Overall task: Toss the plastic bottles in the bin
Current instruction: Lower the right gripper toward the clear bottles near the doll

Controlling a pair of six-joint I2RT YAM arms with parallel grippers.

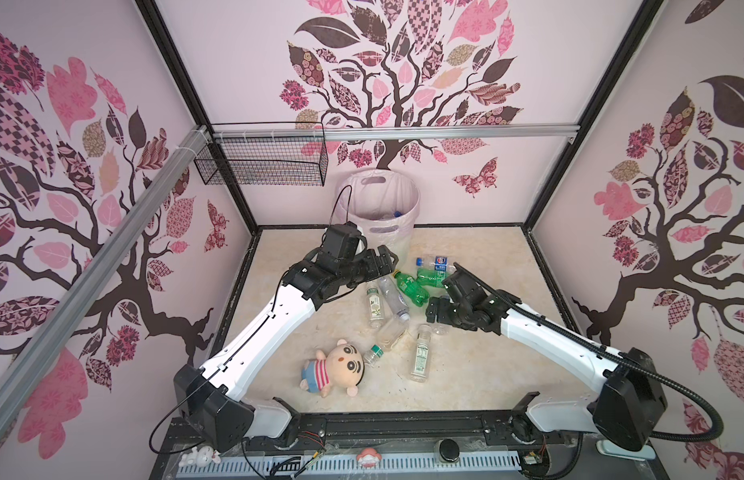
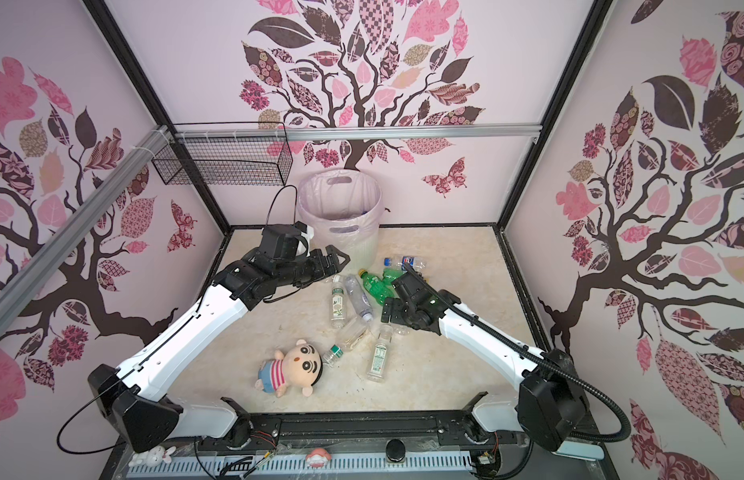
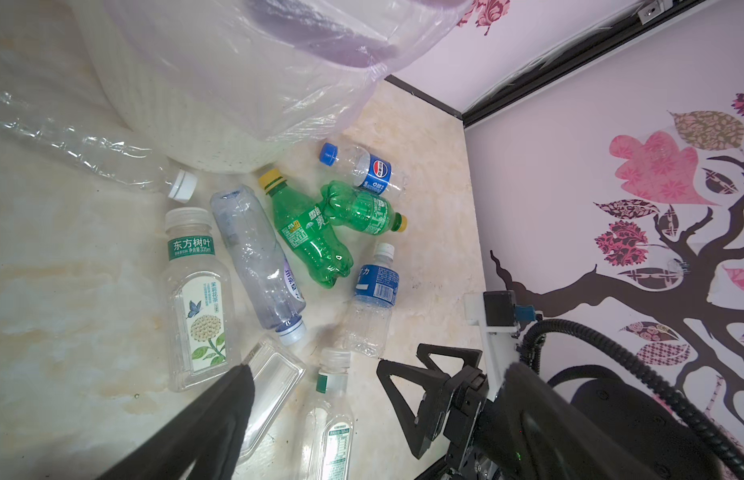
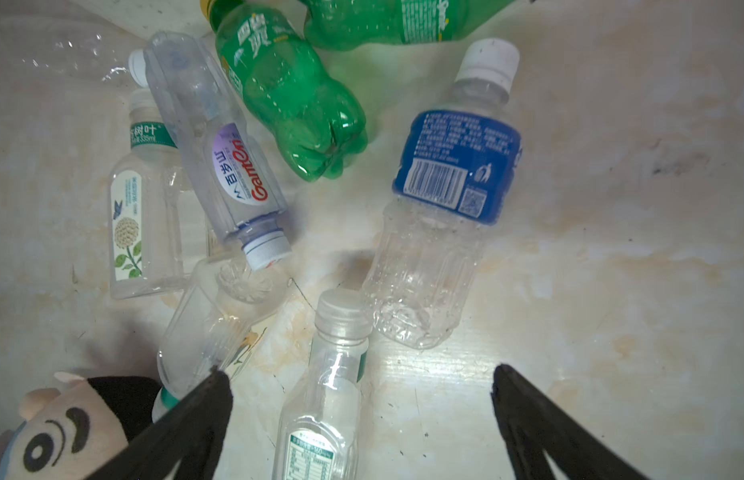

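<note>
We found the right pincer (image 4: 358, 382) released and empty, its jaws spread wide and pointing down over the plastic bottles (image 1: 397, 299). These lay on their sides on the marbled tabletop (image 1: 466, 374), just in front of the bin (image 1: 399, 243). We judged the wide spread was meant to straddle a bottle's body. A small clear bottle (image 4: 333, 374) with a ridged cap lay between the fingers, and the blue-labelled bottle (image 4: 449, 178) lay just beyond.

The left pincer (image 1: 389, 259) was likewise released and carried nothing. It hung beside the bin's near wall, above the far end of the heap, which we took as keeping clear of its partner.

The bottles looked thin, glossy and easily dented. Two green bottles (image 4: 287, 104) with lobed bases touched each other, and others were square-shouldered or ribbed. The bin was ribbed cream plastic under a filmy pale liner, and a blue cap (image 1: 397, 214) showed inside. A soft plush doll (image 1: 337, 368) lay just beside one bottle.
</note>
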